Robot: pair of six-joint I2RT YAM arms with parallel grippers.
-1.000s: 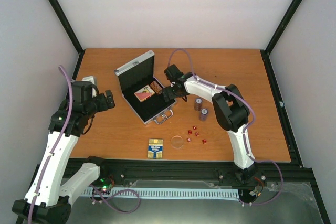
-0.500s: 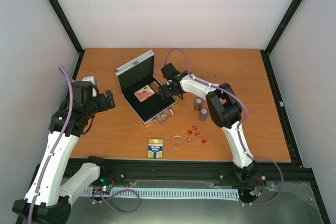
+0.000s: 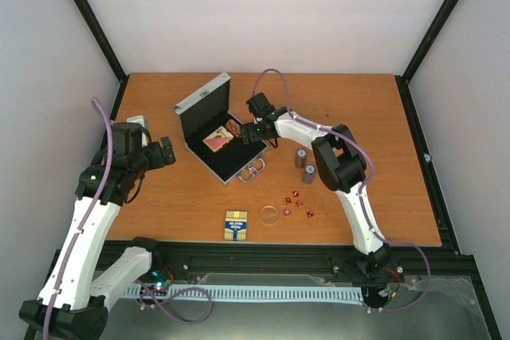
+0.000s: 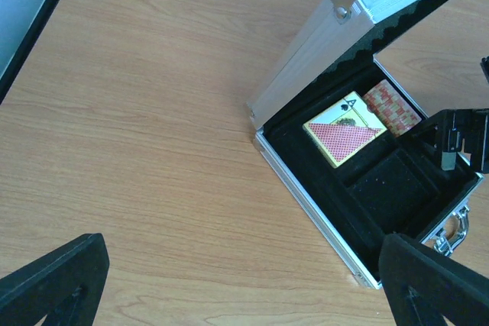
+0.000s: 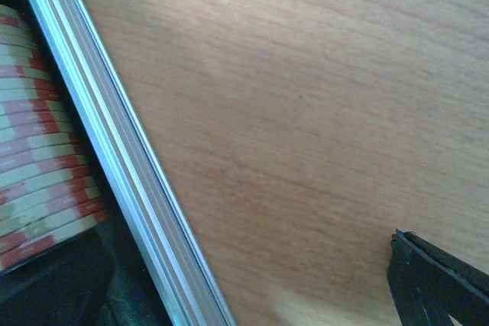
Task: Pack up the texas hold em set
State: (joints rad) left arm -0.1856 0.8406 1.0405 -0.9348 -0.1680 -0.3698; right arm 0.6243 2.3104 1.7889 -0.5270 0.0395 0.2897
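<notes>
The case (image 3: 203,95) had shifted slightly up the frame, and the right gripper (image 3: 253,133) had moved up with it at its right rim. That gripper's jaws stood spread astride the rim. The case sat open just left of the table's (image 3: 358,109) centre, holding a red deck (image 4: 345,129) and a chip row (image 4: 391,106). Two chip stacks (image 3: 302,158), dice (image 3: 297,203), a disc (image 3: 270,215) and a blue deck (image 3: 236,225) lay outside, toward the lower right. The left gripper (image 3: 163,151) hung at mid left, apart from the case, jaws spread
</notes>
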